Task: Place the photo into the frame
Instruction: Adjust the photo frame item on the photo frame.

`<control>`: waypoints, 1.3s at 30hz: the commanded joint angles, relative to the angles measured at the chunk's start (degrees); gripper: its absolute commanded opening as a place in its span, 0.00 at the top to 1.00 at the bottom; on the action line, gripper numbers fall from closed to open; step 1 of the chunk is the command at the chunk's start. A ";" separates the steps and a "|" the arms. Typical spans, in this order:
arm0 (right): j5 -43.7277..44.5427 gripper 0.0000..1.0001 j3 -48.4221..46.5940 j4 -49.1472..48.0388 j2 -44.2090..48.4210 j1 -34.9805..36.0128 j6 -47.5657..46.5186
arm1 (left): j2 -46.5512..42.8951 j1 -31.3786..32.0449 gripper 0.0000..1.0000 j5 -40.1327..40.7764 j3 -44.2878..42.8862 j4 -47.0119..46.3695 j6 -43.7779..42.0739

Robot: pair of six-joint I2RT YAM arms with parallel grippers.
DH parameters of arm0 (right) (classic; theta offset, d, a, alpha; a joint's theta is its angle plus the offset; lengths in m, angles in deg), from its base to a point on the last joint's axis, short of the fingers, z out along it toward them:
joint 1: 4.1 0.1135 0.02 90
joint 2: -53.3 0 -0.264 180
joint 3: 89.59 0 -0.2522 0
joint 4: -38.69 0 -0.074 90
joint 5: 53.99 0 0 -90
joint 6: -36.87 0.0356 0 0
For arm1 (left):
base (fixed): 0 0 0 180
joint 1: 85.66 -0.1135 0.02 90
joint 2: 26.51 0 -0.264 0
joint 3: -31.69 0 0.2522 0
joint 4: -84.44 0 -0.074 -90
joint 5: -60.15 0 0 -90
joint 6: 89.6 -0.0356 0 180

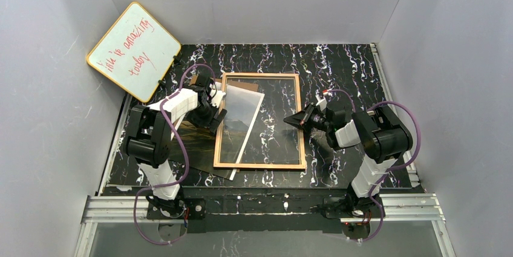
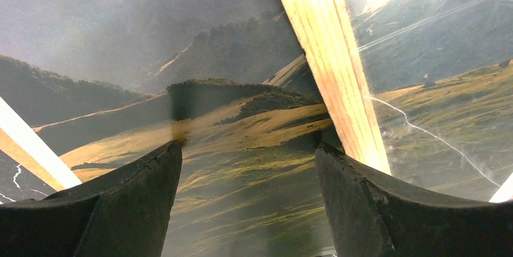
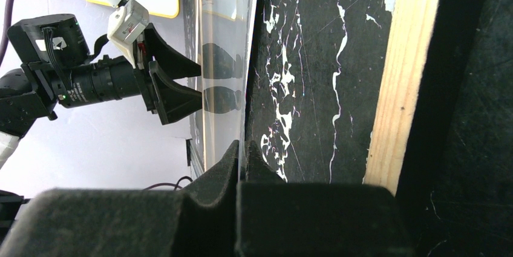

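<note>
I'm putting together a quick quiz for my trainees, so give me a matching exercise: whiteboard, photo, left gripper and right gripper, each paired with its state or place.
Things:
1. whiteboard
2. photo
3. left gripper
4. right gripper

States:
A. shut
B. lying partly across the frame
C. red writing on it
D. open

Pairs: 1-C, 2-B, 3-D, 4-A.

- Whiteboard [image 1: 134, 51]: yellow-edged with rounded corners and marked with red handwriting. It is set tilted at the upper left of the top view, against the left wall.
- Tabletop [image 1: 345, 66]: black with white marble veining, spread across the centre.
- Enclosure walls [image 1: 254, 3]: plain pale grey, seen at left, top and right.
- Aluminium rail [image 1: 260, 205]: laid across the lower part of the view, along the tabletop's near side.
</note>
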 commanded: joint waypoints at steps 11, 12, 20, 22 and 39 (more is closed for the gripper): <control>0.95 0.99 -4.96 6.94 4.14 -0.06 -7.41 | -0.56 0.57 0.22 -0.55 0.10 0.86 -0.30; 1.01 0.99 -5.01 7.09 4.52 -0.08 -7.49 | -0.55 0.60 0.22 -0.55 0.04 0.86 -0.26; -0.09 0.99 -2.87 0.73 3.72 -0.06 -3.26 | -0.31 0.61 0.22 -0.97 0.02 0.84 -0.04; -0.61 0.99 -1.87 -3.17 3.23 -0.10 -1.40 | -0.11 0.58 0.22 -1.22 0.08 0.86 -0.03; -0.60 0.99 -3.63 -3.63 2.71 0.25 0.47 | 0.24 0.56 0.23 -1.74 -0.58 1.34 -0.51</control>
